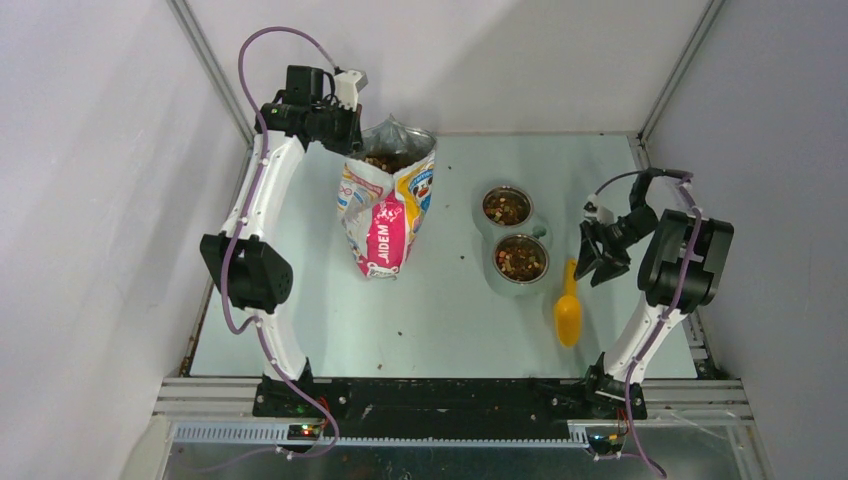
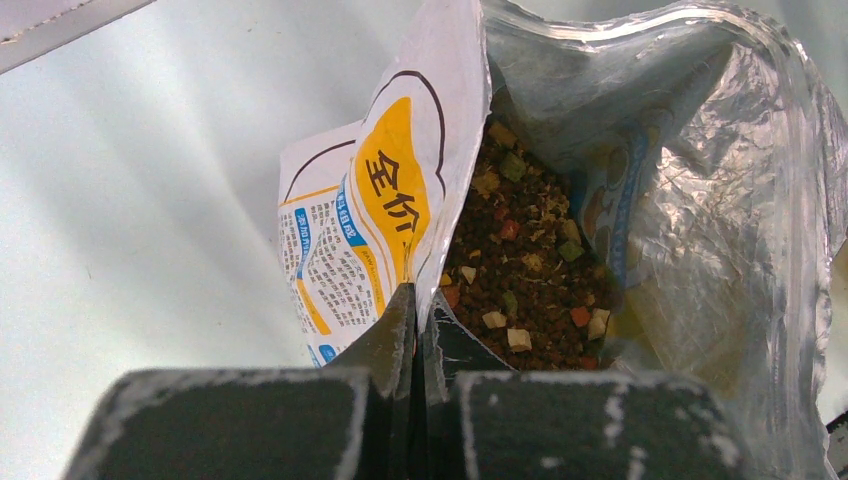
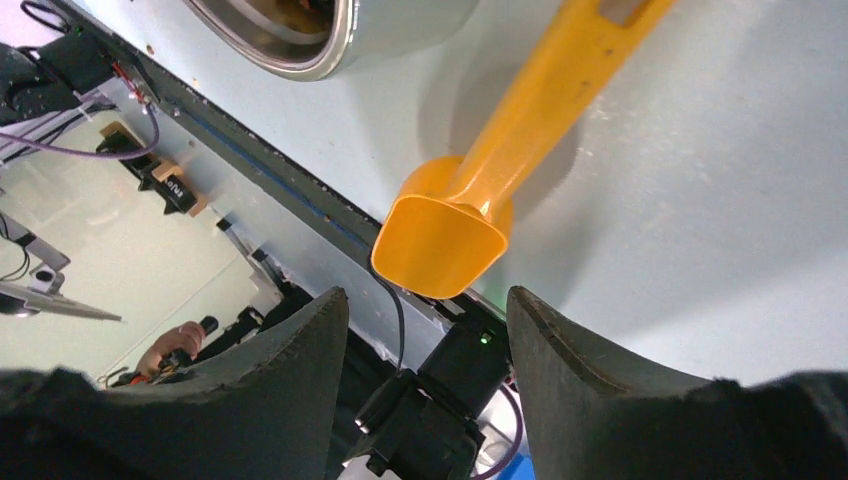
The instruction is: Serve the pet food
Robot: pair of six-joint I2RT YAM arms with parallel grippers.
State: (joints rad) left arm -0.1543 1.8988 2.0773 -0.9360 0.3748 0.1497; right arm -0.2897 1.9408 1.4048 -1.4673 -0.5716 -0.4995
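I have the left pincer [image 2: 418, 300] closed flat on the rim of the bag [image 2: 360, 230], with the thin printed film pinched between its two dark, wedge-shaped fingers. The bag stands upright near the back left corner of the counter [image 1: 450, 320]. Its mouth gapes and shows a crinkled, silvery foil lining. Inside lies the pet food [image 2: 520, 290], a loose heap of small dark brown pellets mixed with reddish, green and pale cube-like bits. More of it fills two round, shiny metal bowls [image 1: 507, 207], which sit side by side in a pale holder [image 1: 540, 232] right of the counter's middle. The right pincer [image 3: 428, 300] has its blunt black fingers spread apart, gripping nothing, and hovers by the handle of the yellow scoop [image 3: 445, 240]. The scoop is smooth, glossy plastic with a squared cup and a long flat handle. It lies on the matte, pale counter near the right edge, just beside the nearer bowl, with its cup toward the front edge.
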